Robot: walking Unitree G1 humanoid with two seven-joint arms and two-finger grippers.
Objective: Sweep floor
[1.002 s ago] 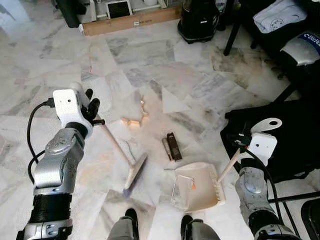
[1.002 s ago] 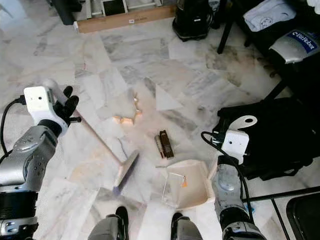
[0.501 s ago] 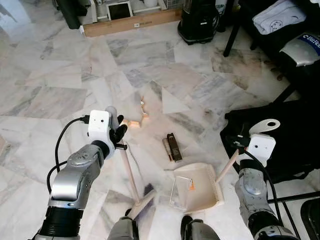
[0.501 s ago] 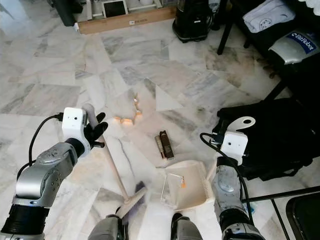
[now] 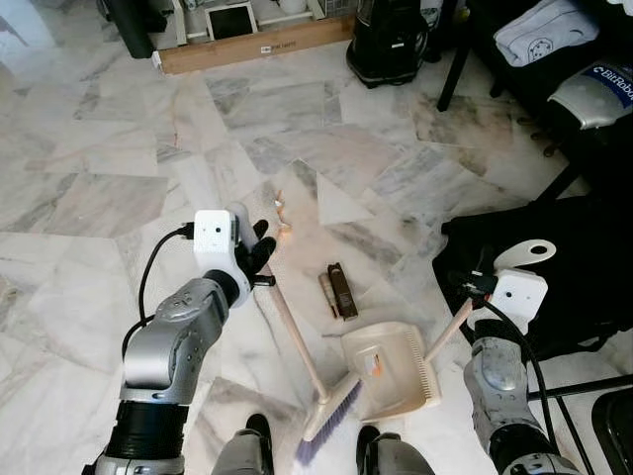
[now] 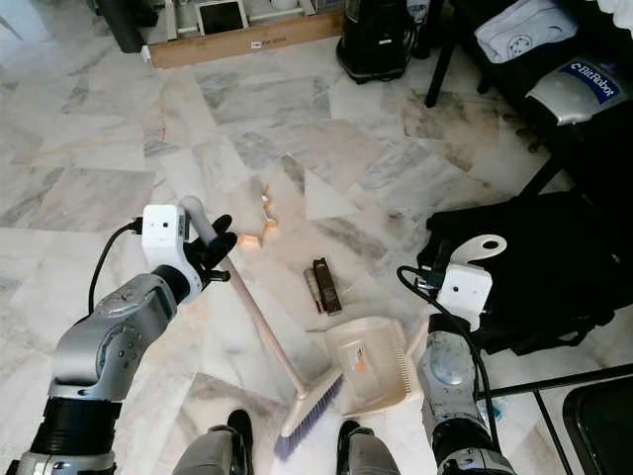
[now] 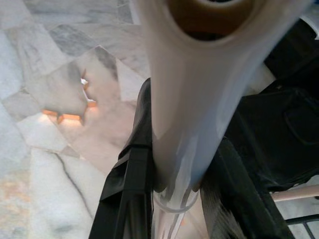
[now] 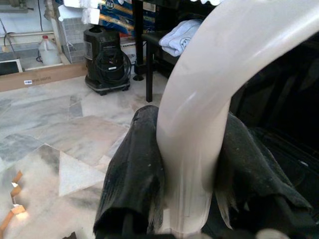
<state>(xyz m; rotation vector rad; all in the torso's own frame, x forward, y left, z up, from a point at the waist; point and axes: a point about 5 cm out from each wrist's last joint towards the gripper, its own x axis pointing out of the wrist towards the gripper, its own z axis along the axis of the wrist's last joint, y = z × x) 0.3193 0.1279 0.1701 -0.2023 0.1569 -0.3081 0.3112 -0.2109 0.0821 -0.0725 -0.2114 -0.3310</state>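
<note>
i see the marble floor [image 5: 99,148] under both arms. my left gripper [image 5: 255,259] has its fingers [image 7: 130,179] clamped on the broom [image 5: 302,361] handle, bristles beside the dustpan [image 5: 388,371]. my right gripper [image 5: 473,302] fingers [image 8: 134,169] grip the dustpan handle. a dark brown object [image 5: 342,291] and wood scraps [image 5: 282,220] lie just ahead.

Only one label can be partly read — white letters "BitRobot" on a blue patch [image 6: 591,75] on the grey bag [image 6: 579,91] lying at far right.
</note>
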